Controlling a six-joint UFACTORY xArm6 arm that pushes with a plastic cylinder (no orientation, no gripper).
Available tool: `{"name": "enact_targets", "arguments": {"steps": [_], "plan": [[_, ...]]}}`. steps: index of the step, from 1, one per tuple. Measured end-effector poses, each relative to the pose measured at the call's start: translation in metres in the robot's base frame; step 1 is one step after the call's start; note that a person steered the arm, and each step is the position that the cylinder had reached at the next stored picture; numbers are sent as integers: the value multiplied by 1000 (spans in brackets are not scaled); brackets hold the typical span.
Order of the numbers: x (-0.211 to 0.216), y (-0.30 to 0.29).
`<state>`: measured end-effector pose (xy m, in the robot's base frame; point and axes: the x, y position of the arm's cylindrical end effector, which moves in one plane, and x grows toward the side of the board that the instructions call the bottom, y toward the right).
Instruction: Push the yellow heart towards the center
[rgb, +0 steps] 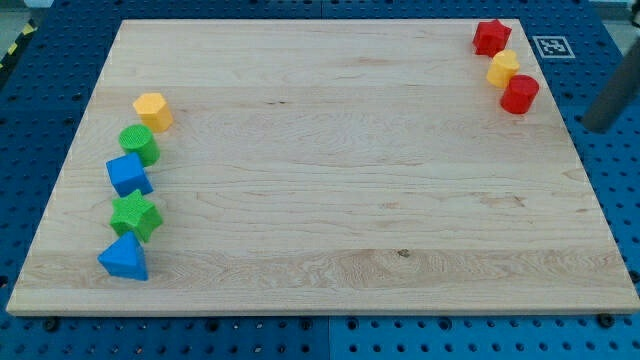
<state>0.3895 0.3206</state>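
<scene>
The yellow heart (503, 68) sits near the board's top right corner, wedged between a red star (491, 37) above it and a red round block (519, 94) below it. The dark rod comes in at the view's right edge. My tip (597, 125) is off the wooden board (330, 150), over the blue pegboard, to the right of and a little below the red round block. It touches no block.
Down the board's left side stands a column of blocks: a yellow hexagon (153, 110), a green round block (139, 144), a blue block (128, 174), a green star (135, 215) and a blue triangle (124, 258). A marker tag (550, 46) lies off the top right corner.
</scene>
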Motion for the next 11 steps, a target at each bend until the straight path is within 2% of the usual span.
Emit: {"name": "enact_targets", "arguments": {"steps": [1, 3, 5, 6, 8, 10, 11], "plan": [[-25, -7], [-31, -7], [-78, -7], [-85, -11], [-88, -65], [-72, -179], [-79, -239]]}}
